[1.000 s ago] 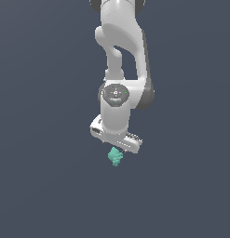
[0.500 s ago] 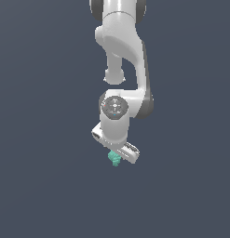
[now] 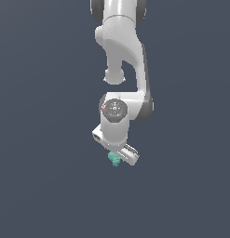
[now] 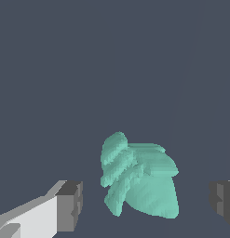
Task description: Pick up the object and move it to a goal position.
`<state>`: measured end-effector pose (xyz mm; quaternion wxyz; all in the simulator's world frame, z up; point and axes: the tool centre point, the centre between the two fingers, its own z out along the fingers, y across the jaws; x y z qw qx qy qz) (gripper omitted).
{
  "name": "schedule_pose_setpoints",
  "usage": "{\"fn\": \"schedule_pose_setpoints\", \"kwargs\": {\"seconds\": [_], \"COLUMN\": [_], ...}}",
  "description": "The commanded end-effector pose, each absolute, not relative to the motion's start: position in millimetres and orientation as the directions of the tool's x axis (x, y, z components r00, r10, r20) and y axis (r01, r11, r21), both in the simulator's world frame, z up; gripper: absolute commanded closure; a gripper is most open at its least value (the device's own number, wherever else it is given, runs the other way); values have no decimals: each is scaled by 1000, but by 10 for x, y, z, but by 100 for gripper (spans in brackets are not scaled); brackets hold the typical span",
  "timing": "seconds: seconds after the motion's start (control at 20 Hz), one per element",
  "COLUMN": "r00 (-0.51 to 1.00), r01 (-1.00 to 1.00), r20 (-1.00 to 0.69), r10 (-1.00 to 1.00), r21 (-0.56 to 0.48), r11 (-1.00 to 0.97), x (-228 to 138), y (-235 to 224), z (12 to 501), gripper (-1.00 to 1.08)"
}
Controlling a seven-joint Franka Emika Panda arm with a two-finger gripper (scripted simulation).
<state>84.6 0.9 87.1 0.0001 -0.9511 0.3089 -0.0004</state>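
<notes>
The object (image 3: 115,160) is a tiny teal-green lumpy piece lying on the dark grey floor, partly hidden under the white hand in the exterior view. In the wrist view the object (image 4: 140,179) shows ribbed lobes and a smooth rounded body. My gripper (image 3: 118,156) hangs straight down over it. In the wrist view the gripper (image 4: 146,204) is open, with its dark-padded fingers (image 4: 70,207) far apart on either side of the object. Neither finger touches the object.
The dark grey floor (image 3: 46,186) spreads flat all around. The white arm (image 3: 121,56) rises straight up above the hand. No goal marker shows in either view.
The arm has come down, bringing the hand lower over the object. The object has stayed in place, and more of it is now hidden by the hand.
</notes>
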Motion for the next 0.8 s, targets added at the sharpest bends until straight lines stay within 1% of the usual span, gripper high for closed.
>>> {"fn": "schedule_pose_setpoints", "kwargs": {"seconds": [0.0, 0.35, 0.65, 0.7, 0.75], "r00": [809, 807, 806, 806, 806], "r01": [-588, -591, -591, -591, -591], "r20": [0, 0, 0, 0, 0], "r10": [-588, -591, -591, -591, -591], "r21": [0, 0, 0, 0, 0], "r11": [-809, -807, -806, -806, -806], "x": [841, 833, 848, 848, 848], "y": [8, 9, 8, 8, 8], "z": [798, 442, 397, 397, 397], "gripper": [-92, -92, -92, 108, 108]}}
